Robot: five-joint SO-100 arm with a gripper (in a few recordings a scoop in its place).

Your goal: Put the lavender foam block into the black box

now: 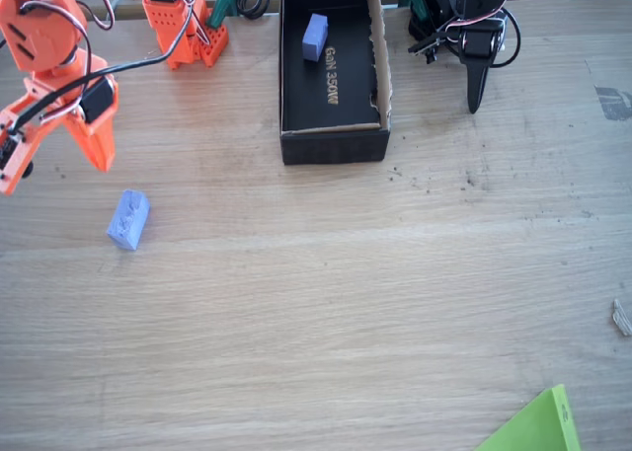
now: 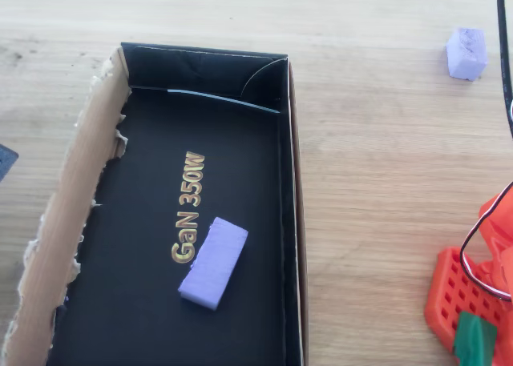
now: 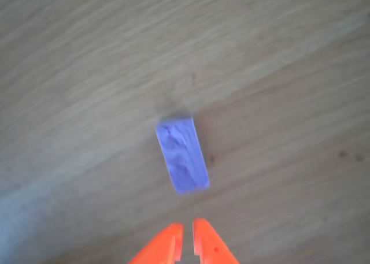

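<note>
Gripper (image 3: 186, 241) (fingertips nearly together) above lavender foam block (image 3: 182, 155) on table (image 3: 277, 73).

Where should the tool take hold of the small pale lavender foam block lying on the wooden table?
Probably from above, across the small pale lavender foam block's two long sides at mid-length. It lies flat, dimpled face up, alone on the wooden table, so both sides are free. The orange tool looks nearly shut, so it must open first.

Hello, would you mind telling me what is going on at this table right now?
An orange robot arm is above the lavender foam block, which lies on the wooden table, apart from the black box. Its claw holds nothing, the fingertips nearly together. A smoother blue-violet block already lies in the box.
</note>
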